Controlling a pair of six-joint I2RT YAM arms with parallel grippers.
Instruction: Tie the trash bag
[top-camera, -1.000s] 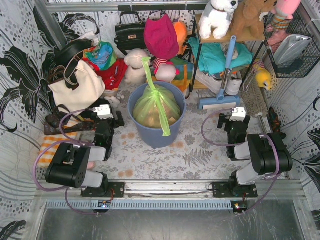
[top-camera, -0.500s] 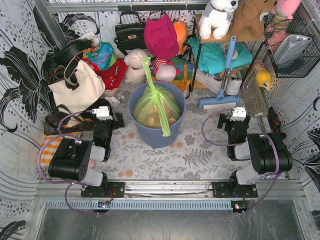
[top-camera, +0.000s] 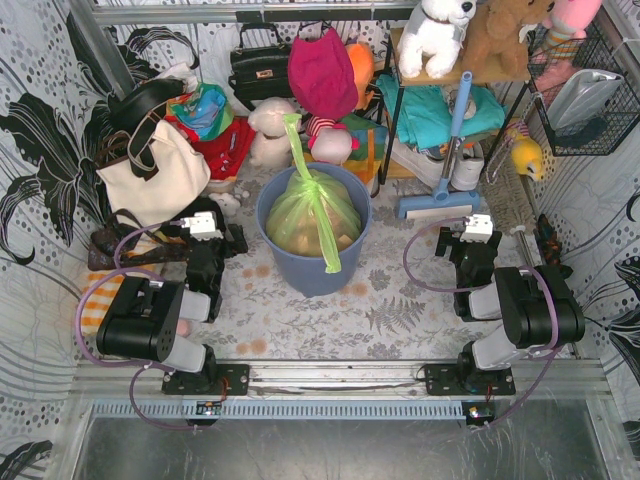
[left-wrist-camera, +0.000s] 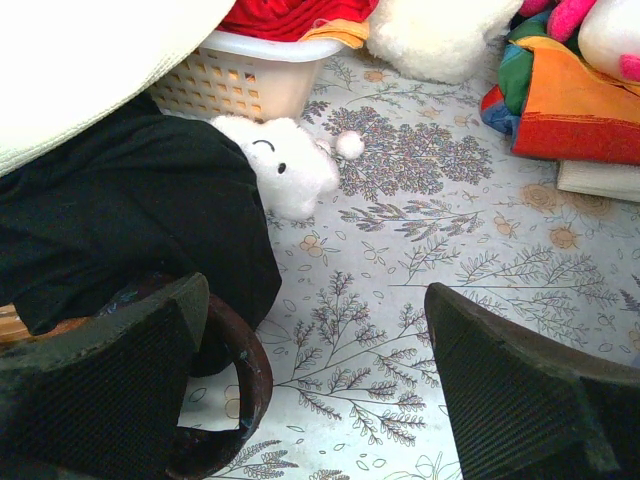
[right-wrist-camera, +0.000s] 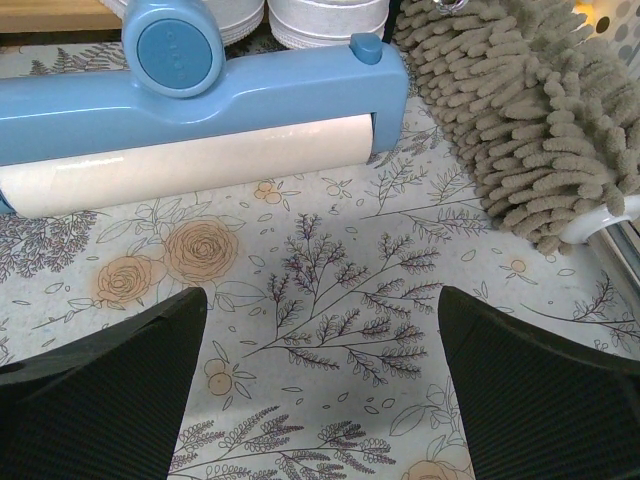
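The light-green trash bag (top-camera: 313, 212) sits in the round blue bin (top-camera: 300, 268) at the table's middle, with tan paper showing through. Its neck is gathered; one tail stands up (top-camera: 293, 135), another hangs over the bin's front (top-camera: 329, 255). My left gripper (top-camera: 207, 222) is open and empty, low over the table left of the bin; it also shows in the left wrist view (left-wrist-camera: 315, 375). My right gripper (top-camera: 473, 225) is open and empty right of the bin; it also shows in the right wrist view (right-wrist-camera: 320, 385). The bag is out of both wrist views.
A cream tote (top-camera: 150, 170) and black cloth (left-wrist-camera: 130, 220) lie by the left gripper, with a brown ring handle (left-wrist-camera: 245, 385) and a small white plush (left-wrist-camera: 290, 165). A blue lint roller (right-wrist-camera: 200, 120) and a grey mop head (right-wrist-camera: 520, 110) lie ahead of the right gripper. Toys and bags crowd the back.
The left gripper has hardly moved. The right arm and the bag have not moved.
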